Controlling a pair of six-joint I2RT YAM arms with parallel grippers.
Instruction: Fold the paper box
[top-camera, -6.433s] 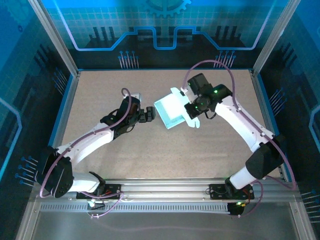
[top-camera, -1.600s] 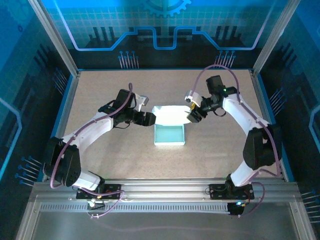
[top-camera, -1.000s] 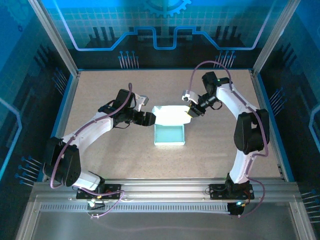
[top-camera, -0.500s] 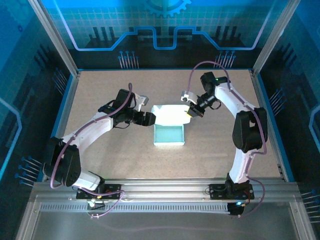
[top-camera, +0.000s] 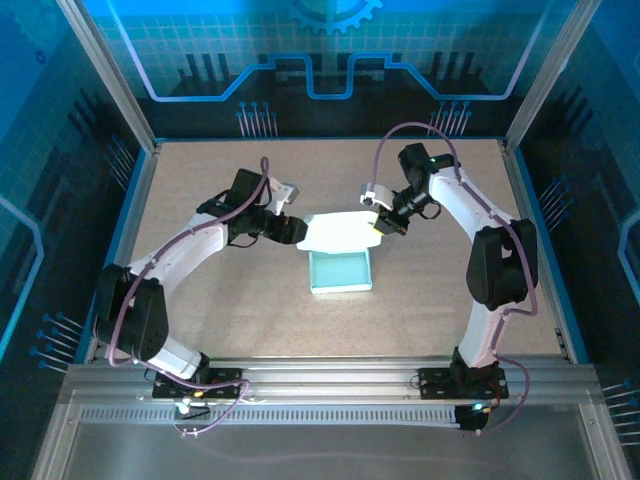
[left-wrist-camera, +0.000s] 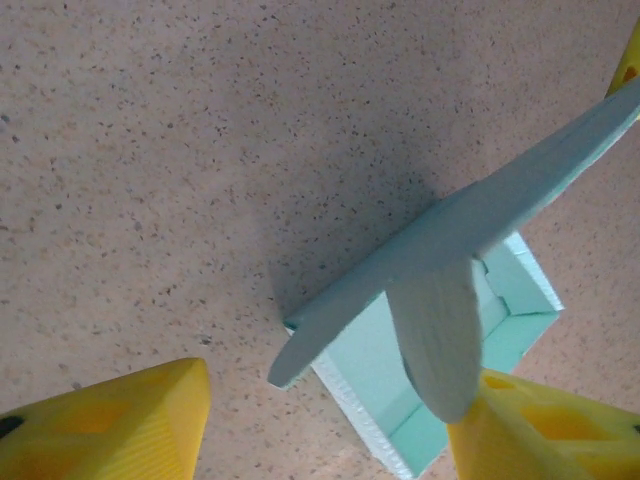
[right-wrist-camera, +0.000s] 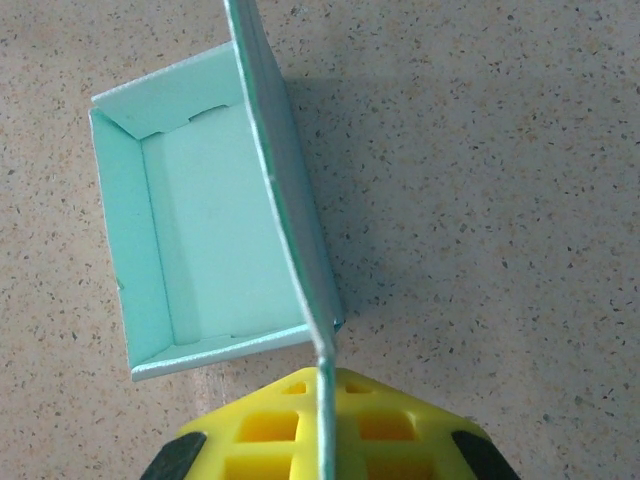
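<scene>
Toward the left of the speckled tan surface (top-camera: 200, 310), the left tool (top-camera: 296, 232) reaches up to the left end of the box's raised lid. In its wrist view the yellow fingers (left-wrist-camera: 120, 425) stand wide apart, jaws open and clamping nothing. The lid's edge crosses the gap between them, and a rounded side flap hangs down until its tip meets the finger on the right of that view. Between the two tools, near the middle of the surface, sits the paper box (top-camera: 340, 272): a small shallow rectangular tray of pale mint card, plain and unmarked, its top open and its floor bare card. All four walls stand upright, and folded tabs lie against the inside at the corners. A lid panel joined along the far long wall is tilted up off the tray and looks bright, almost white, from above. From the right wrist it is seen nearly edge-on, as a thin blade running along one long side of the tray. At the right end of that lid, the right tool (top-camera: 378, 222) is closed on the card, whose edge runs straight down into the seam between the yellow pads (right-wrist-camera: 270, 430).
</scene>
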